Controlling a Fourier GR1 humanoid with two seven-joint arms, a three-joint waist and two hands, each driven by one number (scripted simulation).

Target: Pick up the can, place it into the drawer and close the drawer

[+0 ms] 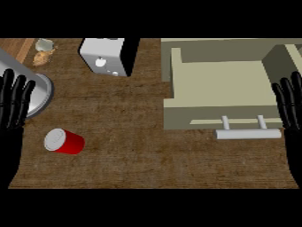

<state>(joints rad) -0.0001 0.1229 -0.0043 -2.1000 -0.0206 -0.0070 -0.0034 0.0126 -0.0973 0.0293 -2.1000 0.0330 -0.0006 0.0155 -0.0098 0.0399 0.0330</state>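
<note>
We record a brown wood-grain counter (146, 164) seen steeply from above, and we place each item relative to the open drawer (222, 91).

Item one: the left hand (3, 119), at the view's left edge, far left of the drawer. Its fingers are straight and point upward; it holds nothing and rests.

Item two: a large grey metal round object (19, 82), partly behind that hand's fingers, far left of the drawer; we cannot tell what it is.

Item three: a small pale and tan object (44, 51) near the upper left corner, too small for us to name.

Item four: the can (65, 141), red with a pale end, standing upright on the counter, well left of the drawer and lower than its front. Neither hand touches it.

Item five: a white boxy appliance (104, 56) with a dark side, just left of the drawer's back corner.

Item six: the drawer itself, beige, pulled out, interior showing, with a pale bar handle (248, 131) at its front.

Item seven: the right hand (300, 119), at the right edge, beside the drawer's right side, fingers straight and upward, holding nothing.
</note>
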